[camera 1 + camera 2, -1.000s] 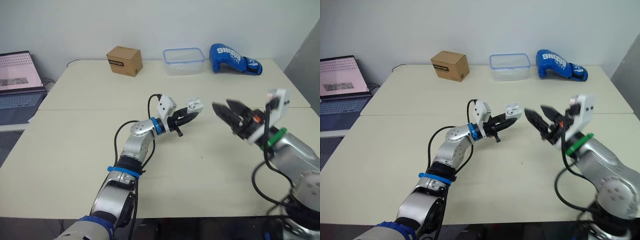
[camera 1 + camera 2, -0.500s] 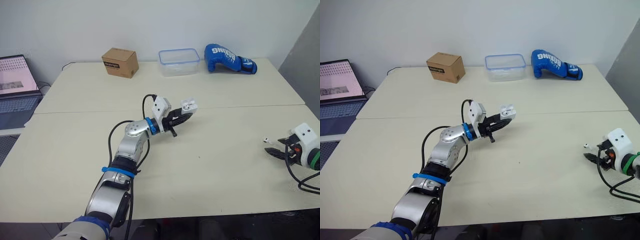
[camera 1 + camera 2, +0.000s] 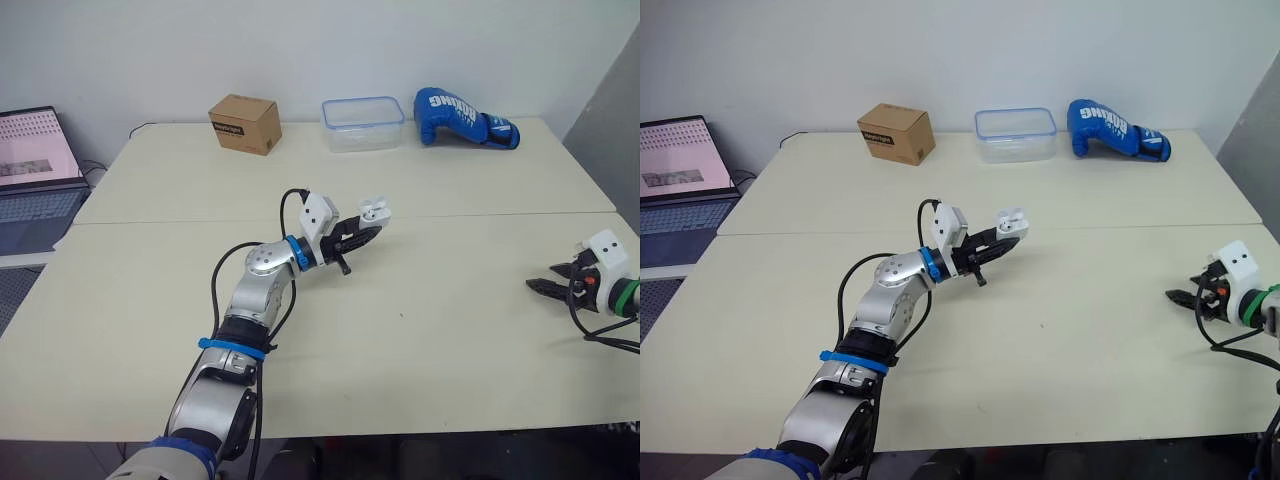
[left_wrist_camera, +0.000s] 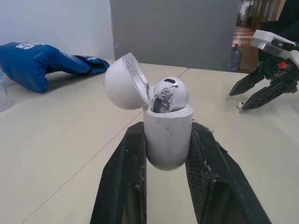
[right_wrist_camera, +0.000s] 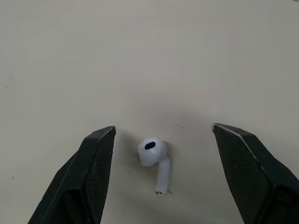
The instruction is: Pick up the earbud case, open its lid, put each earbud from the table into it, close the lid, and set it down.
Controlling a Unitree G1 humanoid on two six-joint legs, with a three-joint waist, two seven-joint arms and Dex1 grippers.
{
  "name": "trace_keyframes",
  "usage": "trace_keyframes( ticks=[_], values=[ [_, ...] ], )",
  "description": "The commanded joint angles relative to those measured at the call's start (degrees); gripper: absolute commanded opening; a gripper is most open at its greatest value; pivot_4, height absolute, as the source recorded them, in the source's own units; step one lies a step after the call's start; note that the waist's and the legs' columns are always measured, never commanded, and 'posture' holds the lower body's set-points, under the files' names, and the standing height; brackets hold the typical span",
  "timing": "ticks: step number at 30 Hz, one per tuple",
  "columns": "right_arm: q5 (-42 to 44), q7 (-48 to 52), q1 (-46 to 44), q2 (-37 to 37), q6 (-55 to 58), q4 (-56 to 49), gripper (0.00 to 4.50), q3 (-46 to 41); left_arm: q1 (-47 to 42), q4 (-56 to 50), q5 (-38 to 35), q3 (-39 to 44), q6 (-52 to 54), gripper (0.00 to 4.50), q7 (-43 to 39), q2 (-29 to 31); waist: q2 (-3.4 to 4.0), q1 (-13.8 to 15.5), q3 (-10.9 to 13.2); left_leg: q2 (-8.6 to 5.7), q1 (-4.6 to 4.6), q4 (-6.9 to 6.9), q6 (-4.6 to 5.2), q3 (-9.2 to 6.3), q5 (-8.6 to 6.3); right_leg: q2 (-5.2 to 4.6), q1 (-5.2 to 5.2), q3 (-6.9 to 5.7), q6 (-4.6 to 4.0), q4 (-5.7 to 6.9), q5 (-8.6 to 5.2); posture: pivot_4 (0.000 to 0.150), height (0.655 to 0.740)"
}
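Observation:
My left gripper (image 3: 366,231) is shut on the white earbud case (image 3: 373,211) and holds it upright above the middle of the table. The lid (image 4: 122,87) is tipped open, and one earbud (image 4: 170,92) sits in the case body (image 4: 167,135). Far right, near the table's edge, my right gripper (image 3: 545,286) is low over the table and open. In the right wrist view a loose white earbud (image 5: 154,156) lies on the table between its spread fingers (image 5: 96,158), touching neither.
Along the back edge stand a cardboard box (image 3: 244,122), a clear plastic container (image 3: 364,122) and a blue boxing glove (image 3: 462,116). A laptop (image 3: 35,165) sits off the table's left side. The table's right edge (image 3: 625,300) is close to my right gripper.
My right gripper has swung from beside the case out to the far right and dropped low over the loose earbud. The left gripper still holds the open case in place.

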Motion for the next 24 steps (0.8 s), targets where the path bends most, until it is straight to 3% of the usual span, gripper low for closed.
trace_keyframes(
  ticks=[1, 4, 10, 16, 20, 24],
  values=[
    [-1.79, 0.89, 0.10, -0.58, -0.46, 0.63, 3.28, 0.40, -1.42, -2.28, -0.39, 0.40, -0.25, 0.74, -0.10, 0.15, 0.00, 0.01, 0.00, -0.01, 0.00, 0.00, 0.00, 0.00, 0.00, -0.01, 0.00, 0.00, 0.00, 0.00, 0.00, 0.150, 0.7400],
    [-2.24, 1.84, 1.50, -0.89, 0.92, -0.62, 2.53, 1.02, -1.37, -2.45, -0.45, 0.48, -0.07, 0.74, -0.26, 0.42, 0.01, 0.03, -0.01, -0.01, 0.01, 0.01, 0.00, 0.00, 0.00, -0.01, 0.00, 0.00, 0.00, 0.02, 0.00, 0.150, 0.7400],
    [-3.46, 1.48, 3.94, -1.87, 1.70, -1.73, 0.40, 0.49, -1.22, -2.48, -0.41, 0.49, -0.09, 0.74, -0.11, 0.43, 0.00, 0.29, -0.01, -0.01, 0.01, 0.05, 0.00, -0.03, 0.00, -0.01, 0.04, -0.01, 0.00, 0.02, 0.00, 0.150, 0.7400],
    [-4.41, 2.78, 7.49, -5.14, 3.09, -7.84, 0.38, 1.11, -0.93, -2.69, -0.38, 0.32, -0.43, 0.74, 0.25, -0.15, 0.00, 0.66, -0.01, -0.03, 0.01, 0.07, 0.00, -0.05, 0.00, -0.02, 0.06, -0.04, 0.01, 0.02, 0.01, 0.150, 0.7400],
    [-5.31, 7.49, 17.51, -12.36, 7.17, -23.04, 0.38, 3.09, 0.30, -4.00, -0.37, 0.19, -0.46, 0.74, 0.73, -0.51, 0.03, 1.30, -0.02, -0.01, -0.04, 0.05, 0.00, -0.09, 0.00, 0.00, 0.01, -0.09, 0.01, -0.01, 0.01, 0.150, 0.7400],
    [-7.82, 8.09, 32.10, -18.56, 5.30, -35.99, 0.38, -0.38, 2.10, -5.82, -0.23, 0.09, -0.35, 0.74, 1.08, -0.25, 0.02, 1.58, -0.03, 0.01, -0.03, 0.06, -0.01, -0.09, 0.00, 0.02, 0.04, -0.10, 0.01, 0.00, 0.00, 0.150, 0.7400]
  ],
)
